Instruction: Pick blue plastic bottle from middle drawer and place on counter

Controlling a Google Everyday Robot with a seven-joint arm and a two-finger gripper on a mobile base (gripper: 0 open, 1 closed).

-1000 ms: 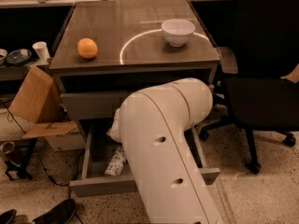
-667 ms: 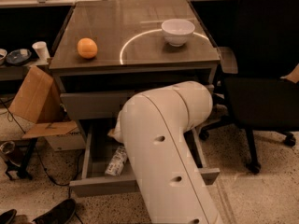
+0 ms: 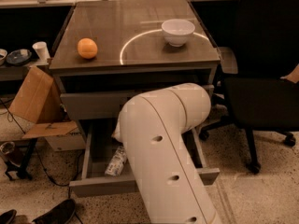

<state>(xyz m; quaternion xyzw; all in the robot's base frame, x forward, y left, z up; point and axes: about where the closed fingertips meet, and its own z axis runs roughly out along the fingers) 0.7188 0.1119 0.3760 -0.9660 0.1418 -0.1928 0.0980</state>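
Note:
The blue plastic bottle (image 3: 116, 161) lies on its side on the floor of the open middle drawer (image 3: 106, 187), near the front left. My big white arm (image 3: 163, 143) reaches down into the drawer from the front right and covers most of its inside. My gripper is hidden behind the arm, somewhere inside the drawer to the right of or above the bottle. The counter (image 3: 135, 55) with its thin white circle line is above the drawer.
An orange (image 3: 87, 48) and a white bowl (image 3: 178, 31) sit on the counter. A closed taller drawer (image 3: 88, 104) is above the open one. A black office chair (image 3: 266, 78) stands at the right. A cardboard box (image 3: 35, 97), a white paper cup (image 3: 41, 50) and shoes (image 3: 51, 213) are at the left.

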